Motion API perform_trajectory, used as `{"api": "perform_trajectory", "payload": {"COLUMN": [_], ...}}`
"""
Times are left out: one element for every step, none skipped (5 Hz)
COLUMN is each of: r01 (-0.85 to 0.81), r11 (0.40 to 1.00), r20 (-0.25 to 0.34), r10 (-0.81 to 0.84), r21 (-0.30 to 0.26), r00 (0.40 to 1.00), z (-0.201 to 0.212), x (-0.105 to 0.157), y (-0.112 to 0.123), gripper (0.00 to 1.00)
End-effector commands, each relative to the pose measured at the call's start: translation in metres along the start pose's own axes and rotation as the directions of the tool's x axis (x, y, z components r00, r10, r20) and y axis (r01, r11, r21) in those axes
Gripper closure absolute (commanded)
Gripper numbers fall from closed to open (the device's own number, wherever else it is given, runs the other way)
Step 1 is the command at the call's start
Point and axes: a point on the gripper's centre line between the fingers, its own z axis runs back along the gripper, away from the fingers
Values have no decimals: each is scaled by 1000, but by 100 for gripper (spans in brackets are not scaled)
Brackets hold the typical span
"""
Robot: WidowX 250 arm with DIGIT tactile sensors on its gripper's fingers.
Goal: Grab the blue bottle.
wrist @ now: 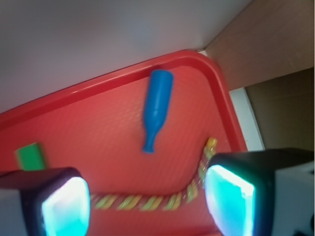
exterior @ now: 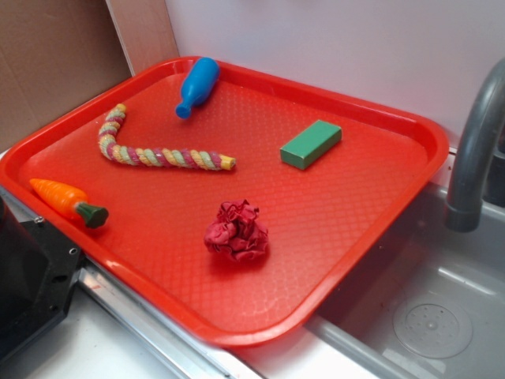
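Wrist view, left to right. Far left, ahead of the left pad: green block [wrist: 29, 156], edge-on, partly cut off by the pad housing. Left pad [wrist: 66, 206] glowing cyan, nothing against it. Between the pads and just past them: striped rope [wrist: 142, 201], running across the gap, curling up beside the right pad. Gripper [wrist: 147, 201] spread wide, released, empty. Dead ahead and a bit right of centre: blue bottle [wrist: 157, 108], lying flat on the red tray [wrist: 98, 83], fat body toward the far rim, narrow mouth pointing back at the gripper. Well apart from the pads, rope in between. Far right: right pad [wrist: 231, 196], then tray corner and cardboard panel [wrist: 275, 44] beyond.

Exterior view: carrot [exterior: 67, 201] at left, rope [exterior: 158, 154], bottle [exterior: 197, 85] at the back rim, crumpled red cloth [exterior: 235, 230], block [exterior: 311, 144] at right. Gripper not visible there.

Handling, judged only: glossy hard plastic, likely light and stiff, probably slippery and prone to rolling since round and on its side. Neck too thin, likely to squirt out. Better hold across the fat body near its widest part, jaws square to the long axis. Needs a reach forward over the rope, no snagging it. Grab not yet started.
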Motion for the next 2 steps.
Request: {"api": "perform_trajectory", "payload": {"r01": [-3,22], "r11": [1000,1000], "r20": [-23,-81], "r10": [3,-21], "r21": [13,5], "r00": [1000,997], "z": [-85,-111], "x": [22,22], "y": [43,37], "gripper": [0,0]}}
